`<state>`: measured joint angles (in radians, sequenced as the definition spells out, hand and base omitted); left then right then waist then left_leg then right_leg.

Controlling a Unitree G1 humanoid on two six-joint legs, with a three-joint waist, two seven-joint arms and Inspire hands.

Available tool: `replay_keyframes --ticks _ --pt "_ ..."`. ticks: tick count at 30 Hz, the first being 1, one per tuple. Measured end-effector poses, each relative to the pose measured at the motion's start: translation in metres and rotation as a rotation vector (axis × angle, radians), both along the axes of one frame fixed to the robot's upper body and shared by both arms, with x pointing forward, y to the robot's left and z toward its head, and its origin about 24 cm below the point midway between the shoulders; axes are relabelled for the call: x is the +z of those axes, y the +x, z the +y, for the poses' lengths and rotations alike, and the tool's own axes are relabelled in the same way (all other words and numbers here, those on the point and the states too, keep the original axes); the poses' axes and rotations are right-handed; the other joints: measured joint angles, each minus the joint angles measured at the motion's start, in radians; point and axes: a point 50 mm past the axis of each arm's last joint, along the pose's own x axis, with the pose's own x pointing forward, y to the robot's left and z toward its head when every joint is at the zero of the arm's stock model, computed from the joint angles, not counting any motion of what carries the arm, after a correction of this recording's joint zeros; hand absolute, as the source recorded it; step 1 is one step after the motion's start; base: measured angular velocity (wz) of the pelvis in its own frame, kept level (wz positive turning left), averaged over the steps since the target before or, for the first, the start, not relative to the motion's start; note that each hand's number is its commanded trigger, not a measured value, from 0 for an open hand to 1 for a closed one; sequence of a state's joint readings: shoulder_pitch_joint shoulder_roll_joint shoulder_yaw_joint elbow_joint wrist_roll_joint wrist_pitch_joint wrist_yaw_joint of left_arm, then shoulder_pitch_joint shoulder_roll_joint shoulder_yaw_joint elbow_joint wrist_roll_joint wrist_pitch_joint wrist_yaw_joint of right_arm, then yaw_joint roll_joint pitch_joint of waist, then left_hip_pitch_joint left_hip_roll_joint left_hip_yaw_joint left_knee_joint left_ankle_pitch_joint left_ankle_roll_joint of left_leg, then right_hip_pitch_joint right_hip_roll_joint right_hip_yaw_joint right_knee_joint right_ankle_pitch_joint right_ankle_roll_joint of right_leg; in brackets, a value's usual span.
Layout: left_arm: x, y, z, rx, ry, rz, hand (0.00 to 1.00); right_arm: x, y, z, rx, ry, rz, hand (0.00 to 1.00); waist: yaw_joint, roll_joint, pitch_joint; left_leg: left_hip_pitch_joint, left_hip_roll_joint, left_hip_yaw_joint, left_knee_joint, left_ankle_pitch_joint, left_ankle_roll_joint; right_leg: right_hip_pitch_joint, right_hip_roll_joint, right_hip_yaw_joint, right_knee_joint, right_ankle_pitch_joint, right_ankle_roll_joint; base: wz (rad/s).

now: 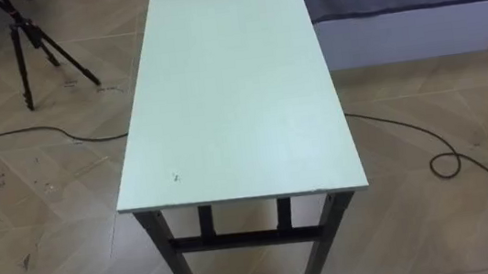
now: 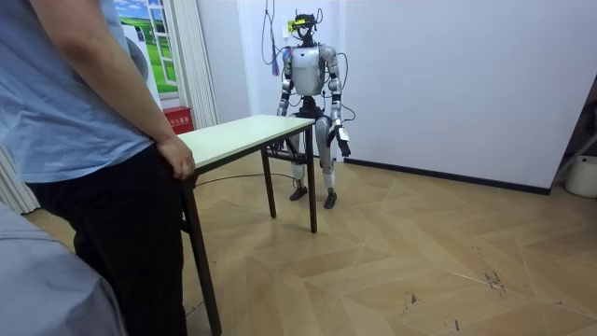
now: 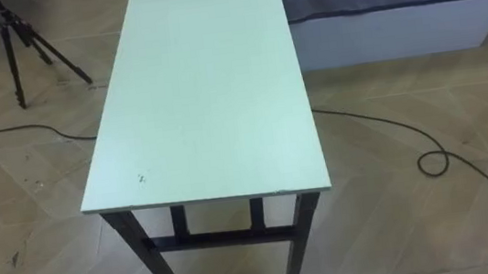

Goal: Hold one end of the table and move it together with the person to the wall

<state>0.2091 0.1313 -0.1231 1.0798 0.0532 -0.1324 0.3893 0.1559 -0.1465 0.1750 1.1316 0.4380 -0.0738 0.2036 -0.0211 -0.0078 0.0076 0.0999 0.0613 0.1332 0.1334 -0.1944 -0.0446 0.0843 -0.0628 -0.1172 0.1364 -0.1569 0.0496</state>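
**At opposite ends of a long table: a robot and a person**

Across the room, the pale green table (image 2: 244,131) stands on black legs on a wooden floor. At its far end the robot stands upright, facing it. Its left hand (image 2: 343,142) hangs by its hip, apart from the tabletop. I cannot tell whether it, or the right hand behind the table's end, is released or clenched. At the near end, a person's hand (image 2: 175,161) rests on the table's corner.

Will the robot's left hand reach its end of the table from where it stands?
Probably yes. The robot stands right at the short end of the table, and its left hand hangs at its side, apart from the edge. Nothing lies between them.
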Motion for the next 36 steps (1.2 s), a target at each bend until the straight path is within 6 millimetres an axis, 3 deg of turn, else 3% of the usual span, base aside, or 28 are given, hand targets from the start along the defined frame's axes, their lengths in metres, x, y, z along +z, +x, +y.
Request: replay_keyframes --ticks 10,20,28,33,36 --pt "-0.001 -0.001 0.000 0.009 -0.016 0.003 0.00 -0.002 -0.001 0.000 -0.020 0.000 0.027 0.00 0.000 -0.004 -0.0016 0.001 0.000 -0.001 -0.002 0.000 0.000 0.000 0.000 0.000 0.000 0.000 0.000 0.00" --pt "-0.007 -0.012 -0.002 0.377 -0.319 -0.017 0.00 -0.003 -0.003 -0.001 -0.148 0.083 0.041 0.00 0.006 -0.007 0.0004 0.002 0.000 0.002 0.002 0.000 0.000 0.001 0.000 0.002 0.002 0.000 0.000 0.00" --pt "-0.004 0.007 -0.007 0.549 -0.632 -0.181 0.00 0.015 0.035 0.001 -0.136 0.184 -0.188 0.00 0.006 0.009 0.0032 -0.025 0.002 0.001 0.022 -0.002 0.001 -0.027 -0.001 -0.002 0.018 0.001 -0.001 0.00" --pt "0.005 0.021 -0.014 0.577 -0.789 -0.307 0.00 0.029 0.051 0.009 -0.110 0.267 -0.317 0.00 0.004 0.018 -0.0006 -0.027 0.002 -0.001 0.025 -0.002 0.001 -0.029 -0.001 0.000 0.020 0.001 -0.001 0.00" --pt "0.016 0.033 -0.033 0.580 -0.950 -0.396 0.00 0.042 0.057 0.025 -0.150 0.393 -0.407 0.00 0.003 0.016 0.0007 -0.027 0.002 -0.002 0.033 -0.002 0.001 -0.030 -0.004 -0.010 0.033 0.000 0.000 0.04"
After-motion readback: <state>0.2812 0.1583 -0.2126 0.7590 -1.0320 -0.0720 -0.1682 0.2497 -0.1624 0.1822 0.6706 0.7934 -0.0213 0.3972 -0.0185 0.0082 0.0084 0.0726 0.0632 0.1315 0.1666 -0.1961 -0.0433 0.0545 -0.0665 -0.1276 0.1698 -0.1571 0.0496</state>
